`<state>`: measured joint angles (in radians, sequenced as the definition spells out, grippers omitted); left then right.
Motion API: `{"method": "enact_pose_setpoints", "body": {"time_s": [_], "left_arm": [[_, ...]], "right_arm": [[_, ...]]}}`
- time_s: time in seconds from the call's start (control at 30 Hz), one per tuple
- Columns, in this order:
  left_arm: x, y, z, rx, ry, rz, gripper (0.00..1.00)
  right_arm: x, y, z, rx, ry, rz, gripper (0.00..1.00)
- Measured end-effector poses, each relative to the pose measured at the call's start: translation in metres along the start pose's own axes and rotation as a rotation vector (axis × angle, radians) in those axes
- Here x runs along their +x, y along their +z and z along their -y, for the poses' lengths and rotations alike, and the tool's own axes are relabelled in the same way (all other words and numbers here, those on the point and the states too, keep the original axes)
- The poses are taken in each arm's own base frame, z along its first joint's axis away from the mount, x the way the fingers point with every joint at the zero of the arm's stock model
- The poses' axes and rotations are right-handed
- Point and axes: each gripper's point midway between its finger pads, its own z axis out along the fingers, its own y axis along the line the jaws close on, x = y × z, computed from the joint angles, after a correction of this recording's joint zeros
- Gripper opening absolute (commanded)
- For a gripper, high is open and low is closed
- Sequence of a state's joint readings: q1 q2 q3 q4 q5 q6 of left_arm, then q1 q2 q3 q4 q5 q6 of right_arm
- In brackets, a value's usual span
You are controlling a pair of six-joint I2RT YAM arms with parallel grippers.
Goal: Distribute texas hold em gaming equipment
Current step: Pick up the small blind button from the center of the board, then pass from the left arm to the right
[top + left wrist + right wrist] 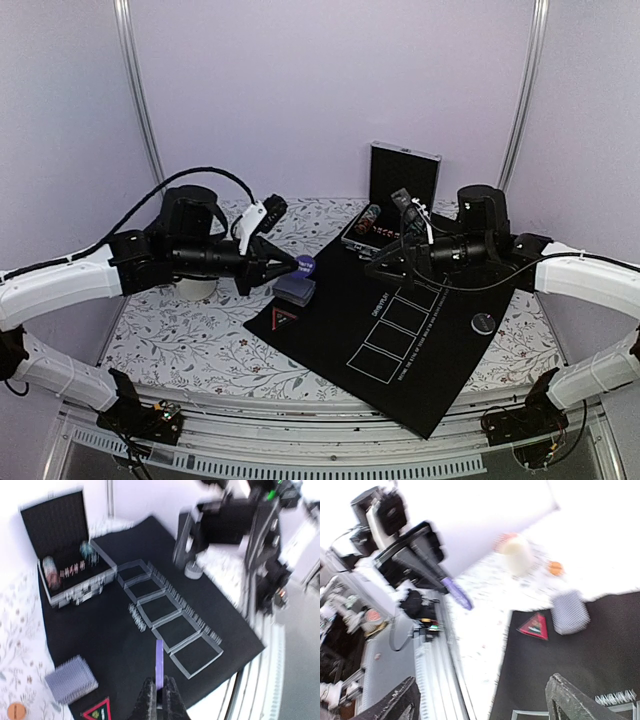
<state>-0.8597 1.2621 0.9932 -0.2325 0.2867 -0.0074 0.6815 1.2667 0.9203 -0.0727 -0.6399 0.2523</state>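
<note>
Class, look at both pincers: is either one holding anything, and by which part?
The left pincer grips the purple-blue disc by one edge; the right pincer stands open, empty.

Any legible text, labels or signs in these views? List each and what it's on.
Nothing is legible enough to quote.
On the black mat, a white heading: too small to read.
Beside the outlined boxes, a white print line: too small to read.
In the red triangle sign, the inner mark: blurred.
On the purple-blue button disc, a pale mark: unreadable.
</note>
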Motion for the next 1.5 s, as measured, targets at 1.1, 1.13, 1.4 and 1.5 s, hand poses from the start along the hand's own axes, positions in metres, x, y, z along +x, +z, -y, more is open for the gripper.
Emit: {"method": "enact_pose_setpoints", "body": {"time_s": [1.1, 1.13, 1.4, 1.5], "left_arm": [[-0.062, -0.043, 0.038, 0.233, -0.038, 0.271, 0.89], [-0.062, -0.043, 0.036, 0.221, -0.041, 0.270, 0.96], [-0.046, -0.037, -0.024, -0.044, -0.123, 0.200, 0.98], [-0.035, -0.029, -0.062, -0.179, -0.172, 0.118, 0.98]], "right_arm": [[-0.045, 0.055, -0.094, -0.382, -0.247, 0.103, 0.02], [-0.045, 0.052, -0.091, -0.372, -0.237, 0.104, 0.02], [-0.071, -0.001, -0.018, -0.125, -0.080, 0.170, 0.02], [-0.077, -0.027, 0.021, 0.020, 0.002, 0.193, 0.02]]}}
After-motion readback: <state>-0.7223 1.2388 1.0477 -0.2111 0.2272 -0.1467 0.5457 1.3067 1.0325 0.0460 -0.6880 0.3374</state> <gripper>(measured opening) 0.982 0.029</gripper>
